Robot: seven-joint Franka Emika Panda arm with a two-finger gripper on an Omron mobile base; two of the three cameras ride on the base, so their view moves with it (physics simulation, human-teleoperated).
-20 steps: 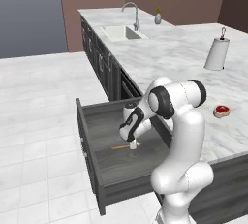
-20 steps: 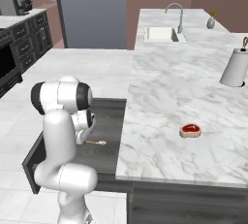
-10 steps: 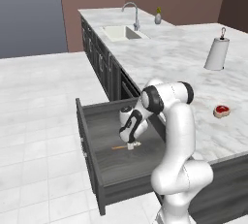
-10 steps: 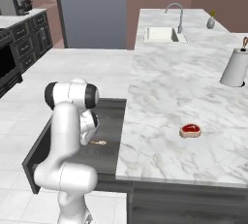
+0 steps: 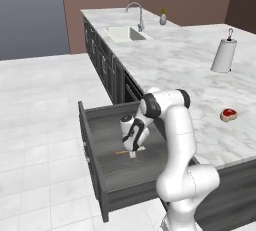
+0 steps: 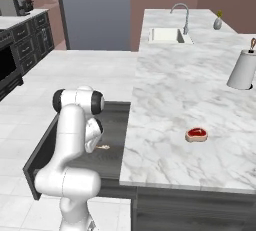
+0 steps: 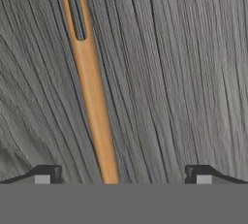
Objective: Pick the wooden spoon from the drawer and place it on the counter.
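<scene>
One slim wooden spoon (image 7: 92, 97) lies flat on the grey grain of the drawer (image 5: 107, 175), and the gripper (image 5: 133, 152) has dropped right over it since a moment ago, the arm folding lower into the drawer. From the hand view the fingertips (image 7: 46, 174) stand spread, handle between them, nothing grasped yet, so closing looks next. Up on the counter (image 6: 170, 100) a small red object (image 6: 196, 134), a paper towel roll (image 5: 223, 55) and the sink (image 5: 125, 34) sit well apart, leaving room.
</scene>
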